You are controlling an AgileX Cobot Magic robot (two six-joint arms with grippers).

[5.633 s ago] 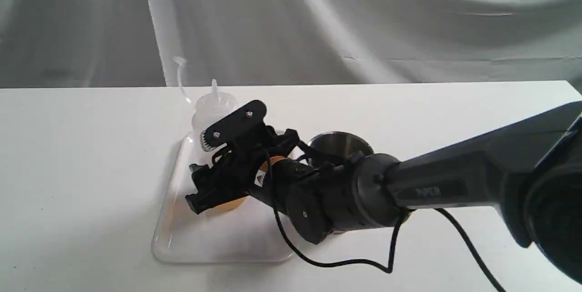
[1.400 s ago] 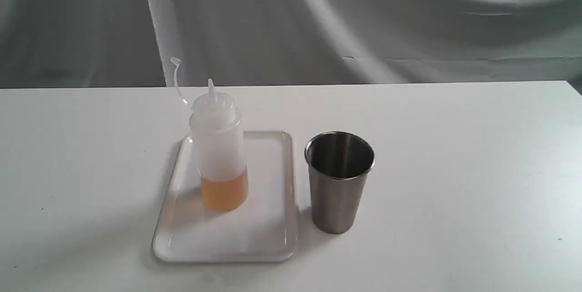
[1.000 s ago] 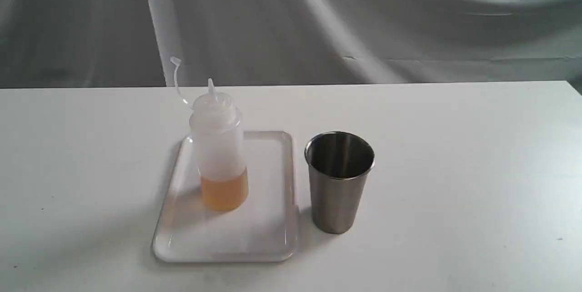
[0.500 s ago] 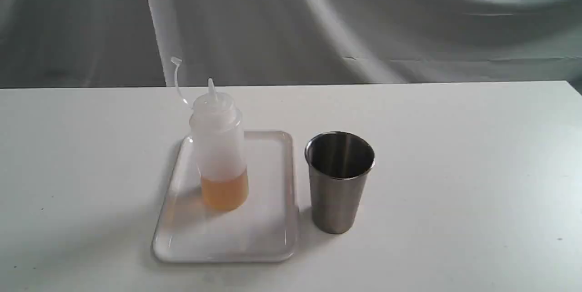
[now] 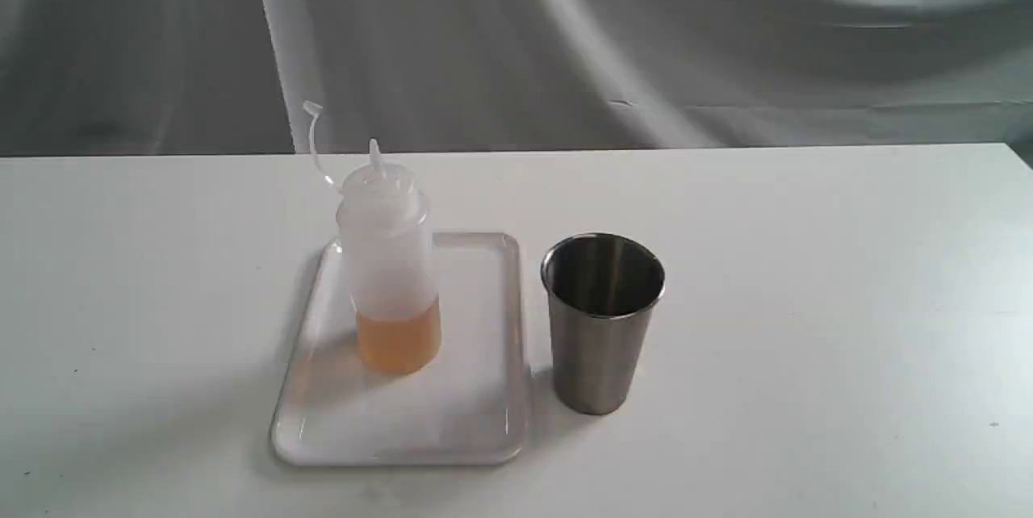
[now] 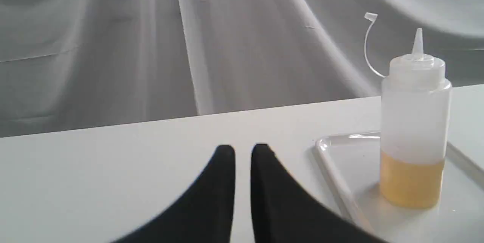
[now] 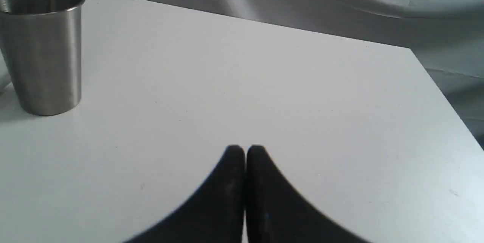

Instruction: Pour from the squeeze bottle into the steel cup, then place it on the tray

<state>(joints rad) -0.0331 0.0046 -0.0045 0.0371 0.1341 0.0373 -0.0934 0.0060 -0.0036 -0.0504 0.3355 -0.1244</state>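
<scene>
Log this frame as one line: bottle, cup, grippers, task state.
squeeze bottle: upright on tray | steel cup: upright on table, beside tray | left gripper: near-shut, empty | right gripper: shut, empty | bottle placed

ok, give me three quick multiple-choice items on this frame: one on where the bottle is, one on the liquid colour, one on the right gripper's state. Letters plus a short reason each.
1. Where does the squeeze bottle stand?
A. on the tray
B. inside the steel cup
C. on the bare table right of the cup

2. What colour is the liquid in the bottle?
A. blue
B. amber
C. dark red

3. How is the right gripper?
A. shut on the cup
B. wide open
C. shut, holding nothing

Answers:
1 A, its base sits within the tray's rim.
2 B, the bottom band shows amber.
3 C, the fingertips meet over bare table, apart from the cup.
</scene>
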